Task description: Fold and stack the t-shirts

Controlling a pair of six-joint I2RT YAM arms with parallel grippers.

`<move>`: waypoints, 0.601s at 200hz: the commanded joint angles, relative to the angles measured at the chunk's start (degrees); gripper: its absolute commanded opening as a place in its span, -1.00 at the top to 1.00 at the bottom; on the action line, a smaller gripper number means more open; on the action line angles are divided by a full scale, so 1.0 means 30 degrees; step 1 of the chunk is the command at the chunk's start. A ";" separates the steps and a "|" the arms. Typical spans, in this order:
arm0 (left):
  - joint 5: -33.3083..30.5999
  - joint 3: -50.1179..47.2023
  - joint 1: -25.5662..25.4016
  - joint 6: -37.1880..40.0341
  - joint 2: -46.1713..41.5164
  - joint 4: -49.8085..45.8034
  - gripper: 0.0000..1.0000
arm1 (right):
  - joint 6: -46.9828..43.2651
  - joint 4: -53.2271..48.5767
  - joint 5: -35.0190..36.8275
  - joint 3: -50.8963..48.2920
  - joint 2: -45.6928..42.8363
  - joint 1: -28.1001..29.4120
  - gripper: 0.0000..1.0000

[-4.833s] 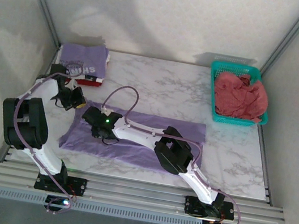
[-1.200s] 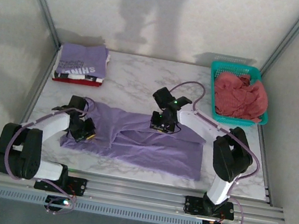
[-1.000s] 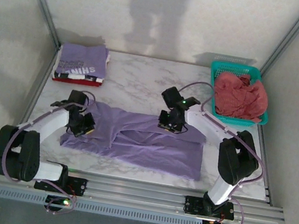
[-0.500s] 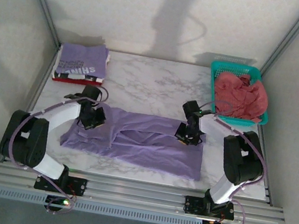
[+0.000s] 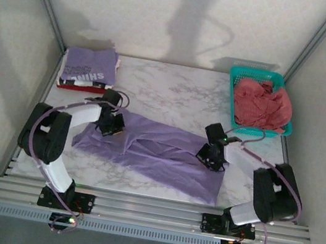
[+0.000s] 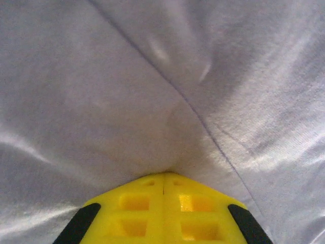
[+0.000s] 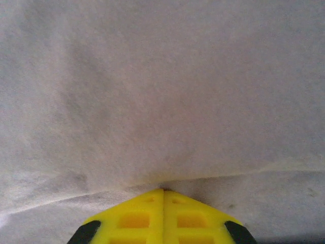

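Working the lavender t-shirt (image 5: pixel 151 154): lies partly folded and skewed on the marble table (image 5: pixel 168 88), left of the teal basket (image 5: pixel 231 102) and nearer the arm bases than it.

Pinched at two places. Near the end farthest from the basket, clamped by the left gripper (image 5: pixel 111 126), with yellow fingers (image 6: pixel 137 203) pressed fully together and cloth puckering into a crease at their tips. At the edge closest to the basket, just off the basket's near-left corner toward the arms, clamped likewise by the right gripper (image 5: pixel 210 157), closed tight on a flat fold of fabric.

Judged to be turning the whole partly folded shirt on the table, its layers moving together. To do it well:
- Move both pinches together and at one height.
- Keep the cloth taut between them without stretching it.
- Keep the upper layer in place over the layer beneath.
- Flatten the diagonal ridge by the left pinch before letting go.
- Watch for leaving the lower layer behind.

Farther out:
- Folded stack (image 5: pixel 84 86), topped by the purple tee with white lettering (image 5: pixel 91 67), far left of the basket and well apart from it.
- Coral-pink tee (image 5: pixel 261 104), heaped inside the basket, not yet folded.
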 commanded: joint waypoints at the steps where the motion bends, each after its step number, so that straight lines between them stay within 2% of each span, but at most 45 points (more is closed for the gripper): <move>1: -0.0323 0.1259 -0.0631 0.0376 0.2313 0.0600 1.00 | 0.1685 -0.1097 0.1106 -0.1057 -0.1072 -0.0150 1.00; 69: -0.0268 1.1800 -0.1556 0.2290 1.0460 -0.1241 1.00 | 0.0870 -0.1976 0.0284 -0.1088 -0.1678 -0.0120 1.00; 97: -0.0121 1.7084 -0.2141 0.2759 1.3340 -0.2782 1.00 | 0.1582 -0.2849 0.0492 -0.1587 -0.3193 0.0013 1.00; 120: -0.0016 1.9782 -0.2616 0.2650 1.4381 -0.3330 1.00 | 0.2206 -0.2573 0.0029 -0.2552 -0.4966 0.0036 1.00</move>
